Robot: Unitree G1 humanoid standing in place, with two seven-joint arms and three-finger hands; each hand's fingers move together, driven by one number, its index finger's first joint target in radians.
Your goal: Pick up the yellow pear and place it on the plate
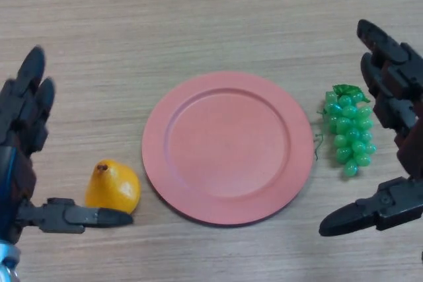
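My left hand (26,156) is spread apart, with the thumb stretched out above the yellow pear's near edge and the fingers raised behind it; nothing is clamped. The thumb tip only lines up with the pear's base in my view; it is well clear of it. The pear stands on the table (211,11), just left of the plate (228,146), which is bare. So I judge that grasp, lift and placing all remain. My right hand (390,137) hangs wide apart high above the table, by the green grapes (348,130), idle. I read no writing or brand anywhere.
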